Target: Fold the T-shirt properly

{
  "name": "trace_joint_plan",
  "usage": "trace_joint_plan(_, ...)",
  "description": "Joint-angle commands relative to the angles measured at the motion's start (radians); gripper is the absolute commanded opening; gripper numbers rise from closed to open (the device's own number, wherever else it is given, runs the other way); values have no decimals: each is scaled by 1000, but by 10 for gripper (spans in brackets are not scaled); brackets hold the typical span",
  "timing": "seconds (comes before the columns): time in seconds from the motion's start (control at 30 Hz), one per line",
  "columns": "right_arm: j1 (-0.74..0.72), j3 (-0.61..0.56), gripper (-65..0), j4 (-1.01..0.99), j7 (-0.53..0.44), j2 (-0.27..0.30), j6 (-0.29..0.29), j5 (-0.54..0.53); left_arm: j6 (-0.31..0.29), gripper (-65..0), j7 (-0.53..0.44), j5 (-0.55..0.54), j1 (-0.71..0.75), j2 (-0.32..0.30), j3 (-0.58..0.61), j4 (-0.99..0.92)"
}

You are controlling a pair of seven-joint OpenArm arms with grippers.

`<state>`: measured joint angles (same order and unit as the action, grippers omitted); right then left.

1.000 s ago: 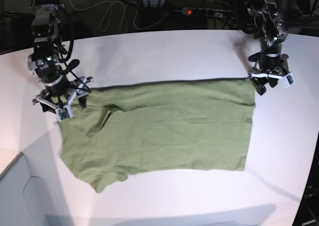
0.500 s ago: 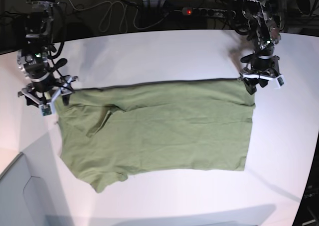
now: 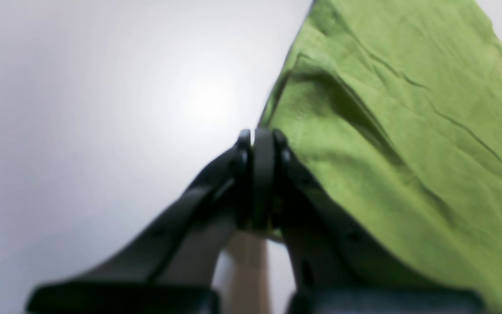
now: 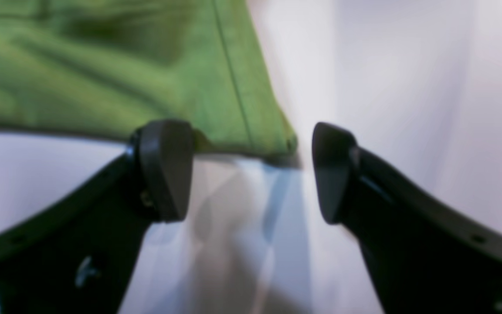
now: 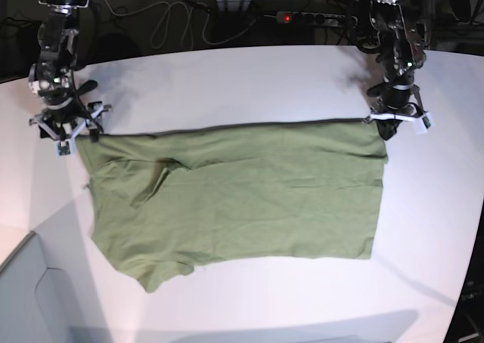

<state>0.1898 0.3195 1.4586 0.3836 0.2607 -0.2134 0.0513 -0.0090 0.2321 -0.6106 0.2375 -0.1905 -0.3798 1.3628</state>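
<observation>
At the shirt (image 5: 242, 192) far corners: left jaws clenched at hem, right jaws released astride corner; next, right pinch, then drag shirt toward far edge.

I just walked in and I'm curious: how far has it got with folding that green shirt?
Early on. The T-shirt lies spread on the white table, apparently already doubled over once, one sleeve showing. In hand: the left gripper is shut at the shirt's far corner, though whether it pinches cloth is unclear; the right gripper is open, straddling the other far corner. Left: gripping there and folding the shirt over.
</observation>
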Motion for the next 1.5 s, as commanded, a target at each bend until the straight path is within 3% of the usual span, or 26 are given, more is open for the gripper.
trace_joint_plan(0.0,-13,5,-236,-5,-28,15,-14,2,7,-650,49,8,7,0,5,-1)
trace_joint_plan(0.17,-3,5,-242,-58,-77,32,-17,2,7,-650,49,8,13,0,5,0)
trace_joint_plan(0.23,0,5,-272,-63,-81,33,-28,2,7,-650,49,8,16,0,5,7)
trace_joint_plan(0.3,0,7,-352,-62,-73,33,-93,2,7,-650,49,8,24,0,2,10)
trace_joint_plan(0.37,0,22,-476,-60,-71,33,-154,2,7,-650,49,8,35,0,0,13)
trace_joint_plan(0.47,3,62,-650,-60,-70,28,-185,2,7,-650,49,8,43,0,-2,33)
trace_joint_plan(0.8,106,71,-649,182,-64,33,-186,2,10,-650,49,8,130,-4,-3,197)
trace_joint_plan(1.03,159,103,-649,347,74,33,-188,2,11,-650,51,7,199,1,-3,294)
trace_joint_plan(1.17,236,117,-648,396,85,32,-261,2,13,-650,51,7,280,1,-3,359)
trace_joint_plan(1.47,373,119,-648,460,85,33,-268,3,13,-650,49,7,406,1,-5,439)
